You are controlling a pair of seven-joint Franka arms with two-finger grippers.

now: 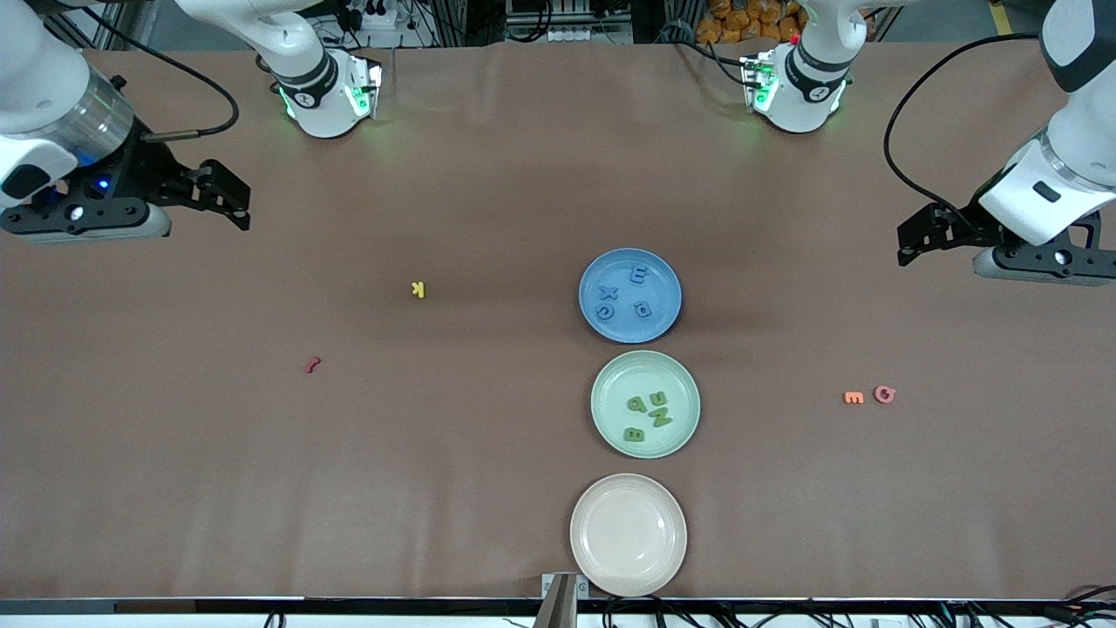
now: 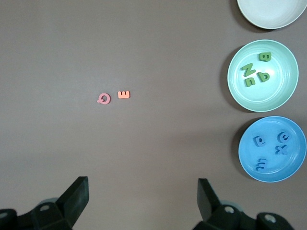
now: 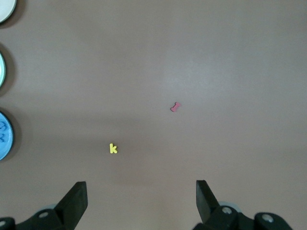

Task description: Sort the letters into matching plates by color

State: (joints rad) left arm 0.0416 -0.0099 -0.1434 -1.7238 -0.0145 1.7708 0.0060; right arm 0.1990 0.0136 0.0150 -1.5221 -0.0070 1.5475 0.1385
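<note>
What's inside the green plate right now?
Four green letters lie clustered in the green plate, each fully visible. Whatever is under the letters themselves is covered.

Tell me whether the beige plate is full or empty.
Empty. The beige plate, nearest the front camera, shows only bare surface; the letters lie in the blue plate and green plate.

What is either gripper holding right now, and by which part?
Nothing. The left gripper and right gripper are both open and empty.
</note>
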